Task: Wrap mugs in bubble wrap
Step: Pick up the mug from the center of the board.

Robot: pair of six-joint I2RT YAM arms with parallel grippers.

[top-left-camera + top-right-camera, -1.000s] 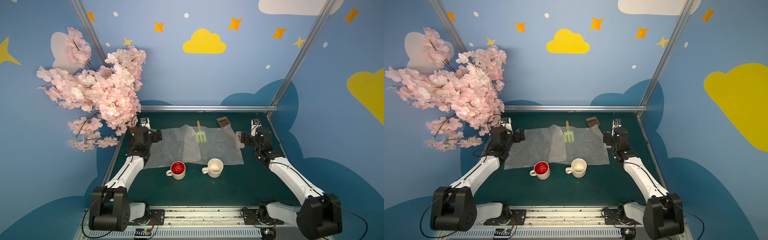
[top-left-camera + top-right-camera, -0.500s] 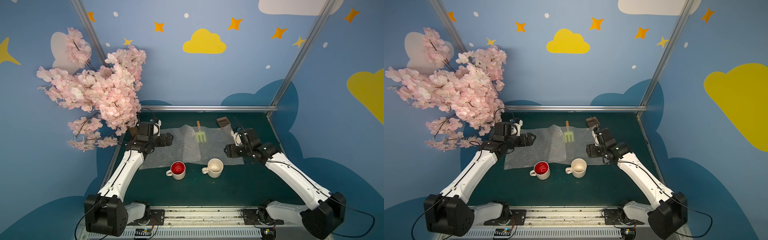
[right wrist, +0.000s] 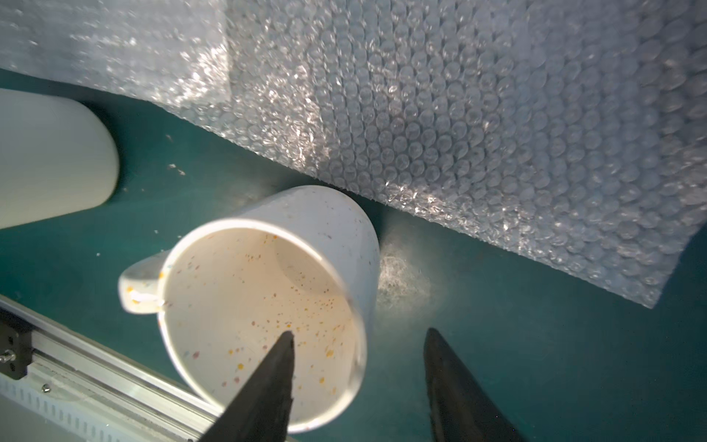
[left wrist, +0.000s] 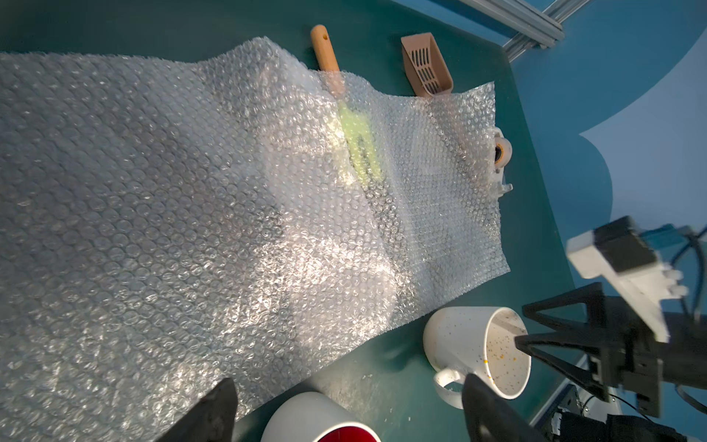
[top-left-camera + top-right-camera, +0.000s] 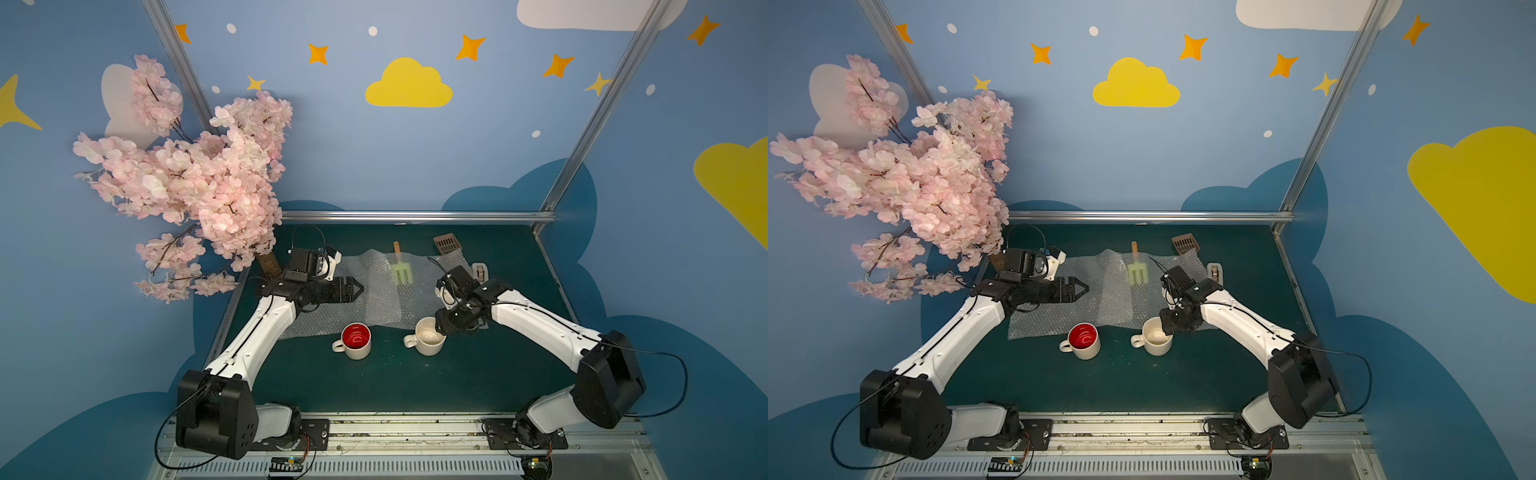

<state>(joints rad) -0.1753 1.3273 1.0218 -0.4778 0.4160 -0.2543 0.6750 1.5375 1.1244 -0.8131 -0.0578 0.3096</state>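
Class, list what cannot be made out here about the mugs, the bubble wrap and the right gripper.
- Red-inside mug: left wrist view, cut off by the picture's edge; handle unseen.
- Green fork: left wrist view, head only a blur through the bubble wrap.
- Right gripper: in both top views its own body hides the fingertips.
- Cream mug: right wrist view, cannot tell whether the gripper touches its wall.

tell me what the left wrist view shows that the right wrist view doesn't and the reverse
Only the left wrist view: the green fork under the bubble wrap, the brown scoop, the tape dispenser, and the red-inside mug's red interior. Only the right wrist view: the floor of the cream-inside mug, seen from above. Both: the bubble wrap, the cream-inside mug, the red-inside mug's cream wall, and the right gripper, open, one finger inside the cream-inside mug, one outside.
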